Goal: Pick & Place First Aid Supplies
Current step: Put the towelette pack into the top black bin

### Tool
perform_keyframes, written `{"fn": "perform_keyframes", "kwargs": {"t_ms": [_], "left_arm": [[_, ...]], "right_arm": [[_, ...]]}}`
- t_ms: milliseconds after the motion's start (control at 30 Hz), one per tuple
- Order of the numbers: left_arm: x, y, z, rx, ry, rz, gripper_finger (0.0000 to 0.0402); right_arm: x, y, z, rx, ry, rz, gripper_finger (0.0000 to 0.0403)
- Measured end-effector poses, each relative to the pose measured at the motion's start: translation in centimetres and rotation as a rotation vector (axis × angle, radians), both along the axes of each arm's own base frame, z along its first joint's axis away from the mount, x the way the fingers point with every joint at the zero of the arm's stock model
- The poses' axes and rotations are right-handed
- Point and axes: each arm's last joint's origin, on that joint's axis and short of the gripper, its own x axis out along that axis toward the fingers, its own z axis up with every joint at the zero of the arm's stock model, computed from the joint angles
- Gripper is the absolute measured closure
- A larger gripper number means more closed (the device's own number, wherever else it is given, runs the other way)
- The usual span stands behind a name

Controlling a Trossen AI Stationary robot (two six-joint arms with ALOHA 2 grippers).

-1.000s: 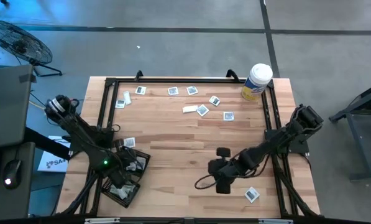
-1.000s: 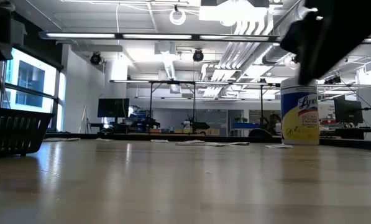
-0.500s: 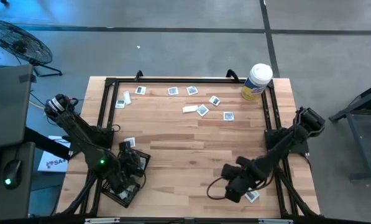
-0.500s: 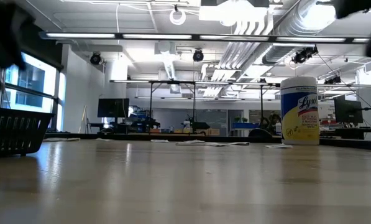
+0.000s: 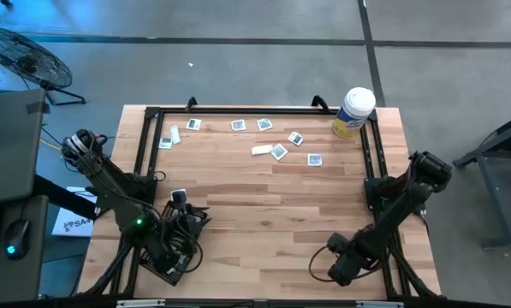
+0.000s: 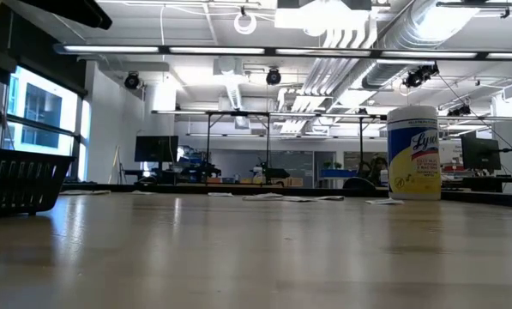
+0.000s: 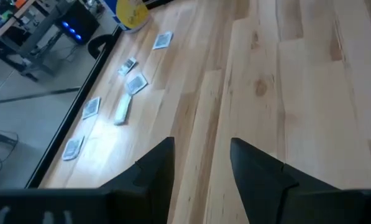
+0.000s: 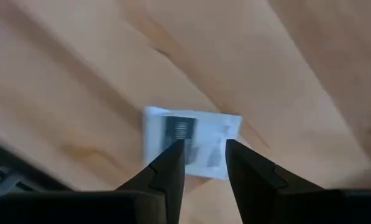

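The first aid supplies are small flat packets. Several [image 5: 278, 152] lie scattered along the far part of the wooden table, and one [image 5: 178, 195] lies by the left rail. My left gripper [image 5: 183, 214] [image 7: 201, 146] hangs open with nothing between its fingers, over the black mesh tray [image 5: 171, 257] at the near left. My right gripper [image 5: 341, 269] [image 8: 201, 149] is open near the near right corner, just over one white packet [image 8: 191, 138]. Its fingertips stand over that packet's middle. In the high view the gripper hides this packet.
A white canister with a yellow label [image 5: 354, 111] [image 6: 414, 154] stands at the far right corner. A black frame rail [image 5: 371, 162] runs around the table. The mesh tray [image 6: 20, 176] shows at the left of the low view. Bare wood lies across the table's middle.
My right gripper has travelled from the table's middle toward the near right corner and now hangs over the packet that lay there. My left gripper has stayed over the mesh tray.
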Motion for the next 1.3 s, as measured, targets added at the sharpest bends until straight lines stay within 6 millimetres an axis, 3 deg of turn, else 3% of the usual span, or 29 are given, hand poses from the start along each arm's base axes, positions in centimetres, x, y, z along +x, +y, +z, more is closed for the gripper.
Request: {"fn": "perform_keyframes", "kwargs": {"t_ms": [233,433,800,967,1133,1300], "left_arm": [[0.0,0.0,0.0,-0.005,0.006,-0.003,0.025],[0.0,0.0,0.0,-0.005,0.006,-0.003,0.025],[0.0,0.0,-0.1,-0.013,0.014,-0.007,0.025],[0.0,0.0,-0.1,-0.014,0.013,-0.006,0.025],[0.0,0.0,-0.1,-0.032,0.004,0.005,0.025],[0.0,0.0,-0.1,-0.033,0.003,0.006,0.025]], "right_arm": [[-0.1,-1.0,-1.9,0.026,-0.045,-0.029,0.0293],[2.1,-2.6,-1.6,-0.067,-0.174,0.017,0.0293],[6.9,-9.1,-1.5,-0.377,-0.339,0.152,0.0293],[7.9,-11.6,-0.4,-0.442,-0.357,0.209,0.0293],[8.2,-11.3,1.1,-0.415,-0.423,0.257,0.0293],[7.9,-9.9,0.8,-0.367,-0.463,0.562,0.0293]]}}
